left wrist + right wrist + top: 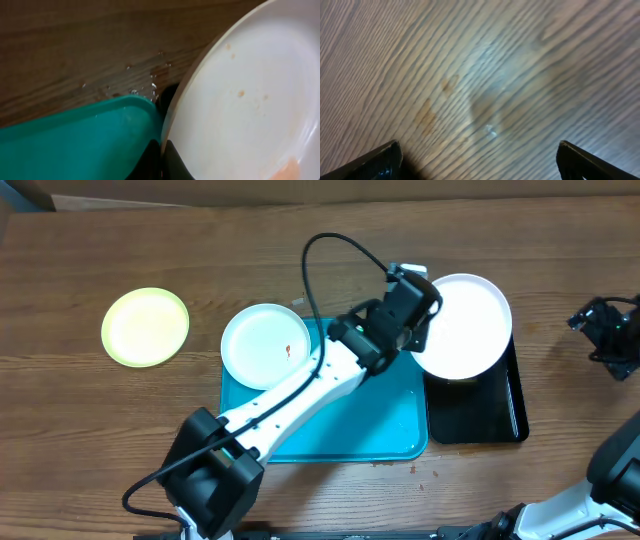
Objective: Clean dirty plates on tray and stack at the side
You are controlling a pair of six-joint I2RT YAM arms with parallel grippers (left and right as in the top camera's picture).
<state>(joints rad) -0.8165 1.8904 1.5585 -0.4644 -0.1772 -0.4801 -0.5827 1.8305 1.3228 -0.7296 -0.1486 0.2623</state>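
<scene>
My left gripper (418,332) is shut on the rim of a large white plate (465,325) and holds it over the narrow black tray (480,415). In the left wrist view the fingers (162,159) pinch the plate's edge (245,105), which carries faint orange specks and an orange smear at the lower right. A second white plate (265,345) with a small red smear lies on the left end of the turquoise tray (370,425). The pale yellow-green plate (145,326) lies on the table at the far left. My right gripper (612,332) is open and empty at the right edge, over bare wood (480,90).
Small red specks lie on the wood by the turquoise tray's front edge (412,468), and clear droplets near its corner in the left wrist view (150,85). The left arm stretches diagonally across the turquoise tray.
</scene>
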